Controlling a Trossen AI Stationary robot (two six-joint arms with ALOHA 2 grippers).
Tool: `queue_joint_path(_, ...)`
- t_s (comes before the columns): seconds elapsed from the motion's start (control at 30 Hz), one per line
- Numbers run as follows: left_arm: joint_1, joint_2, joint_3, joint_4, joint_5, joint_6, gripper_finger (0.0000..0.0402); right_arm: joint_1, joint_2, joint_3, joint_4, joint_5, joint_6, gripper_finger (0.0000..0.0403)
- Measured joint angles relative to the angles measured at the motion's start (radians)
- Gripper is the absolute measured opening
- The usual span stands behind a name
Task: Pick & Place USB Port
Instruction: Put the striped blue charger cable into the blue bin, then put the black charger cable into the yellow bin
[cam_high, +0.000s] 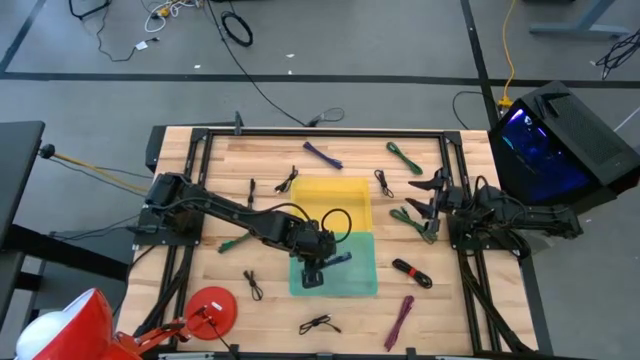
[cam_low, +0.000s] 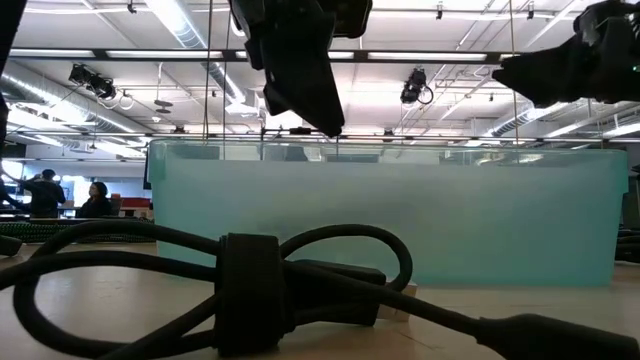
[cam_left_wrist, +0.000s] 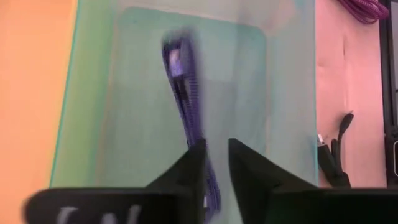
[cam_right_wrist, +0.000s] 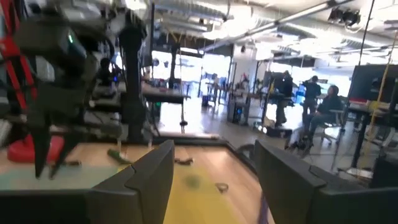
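Observation:
A purple USB cable runs out from below my left gripper over the floor of the green bin. In the high view the cable shows just right of my left gripper, which stands over the green bin at the table's middle. In the low view the left gripper is just above the bin's rim. My right gripper waits open and empty at the table's right side; it also shows in the right wrist view. My left gripper has let go of the purple cable, which shows below its two fingers. The fingers come from above, slanting down into the bin. The cable runs away toward the table's right over the bin floor; whether it rests there I cannot tell.
A yellow bin adjoins the green one on the far side, with a loop of my left arm's own black cable over its near edge. Several loose cables lie around: green, purple, black-red, black. A black cable lies close to the low camera.

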Motion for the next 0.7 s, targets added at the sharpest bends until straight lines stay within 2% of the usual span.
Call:
queue_joint_path(0.2,0.005,-0.006,0.0,-0.005,0.001,0.001,0.0149,0.0,0.0,0.0,0.065,-0.021,0.135,0.0223)
queue_joint_path(0.33,0.015,-0.031,0.0,-0.054,-0.043,0.024,0.0168,0.0,0.0,0.0,0.073,-0.046,0.306,0.0223)
queue_joint_path(0.53,0.051,-0.097,0.0,-0.277,-0.313,0.025,0.0159,0.0,0.0,0.0,0.082,-0.013,0.295,0.0223)
queue_joint_path(0.7,0.08,-0.188,-0.01,-0.484,-0.495,-0.052,0.0154,0.0,0.0,0.0,0.079,-0.079,0.344,0.0223)
